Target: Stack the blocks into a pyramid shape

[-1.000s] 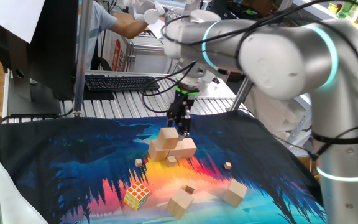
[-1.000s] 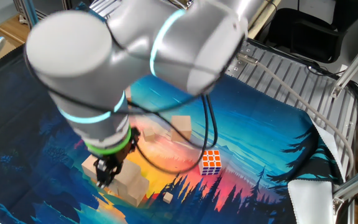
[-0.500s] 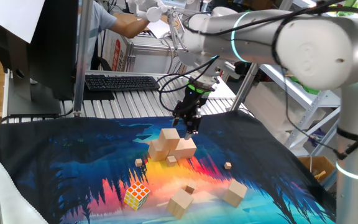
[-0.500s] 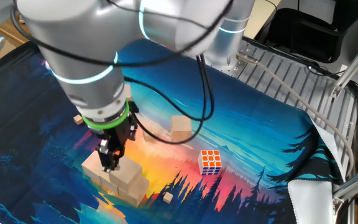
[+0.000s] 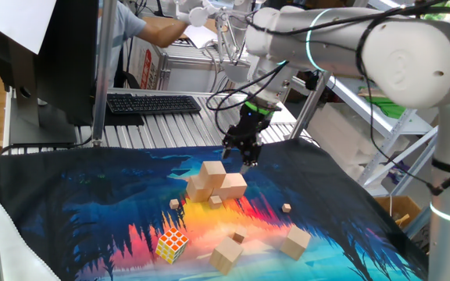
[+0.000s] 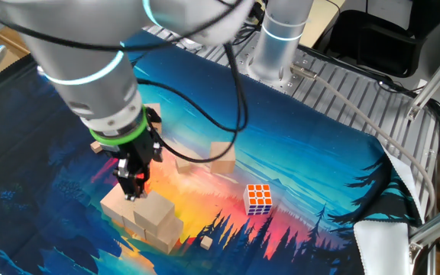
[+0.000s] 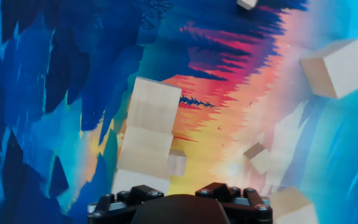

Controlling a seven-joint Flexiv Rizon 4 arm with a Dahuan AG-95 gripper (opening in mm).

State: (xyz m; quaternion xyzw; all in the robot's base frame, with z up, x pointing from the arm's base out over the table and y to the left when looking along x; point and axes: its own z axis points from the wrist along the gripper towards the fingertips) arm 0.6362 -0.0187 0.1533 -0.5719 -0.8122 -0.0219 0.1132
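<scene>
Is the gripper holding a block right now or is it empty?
Empty. The gripper hangs above the stacked blocks with nothing between its fingers.

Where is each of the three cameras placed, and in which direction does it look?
One fixed view: high at the mat's front edge, facing the keyboard behind; shows the arm and end effector above the stacked blocks.
The other fixed view: high on the opposite side, looking down; shows the arm's base and end effector.
Hand view: on the hand, looking down; only the fingers' base shows.
Shared: both fixed views show the Rubik's cube and the stack.
</scene>
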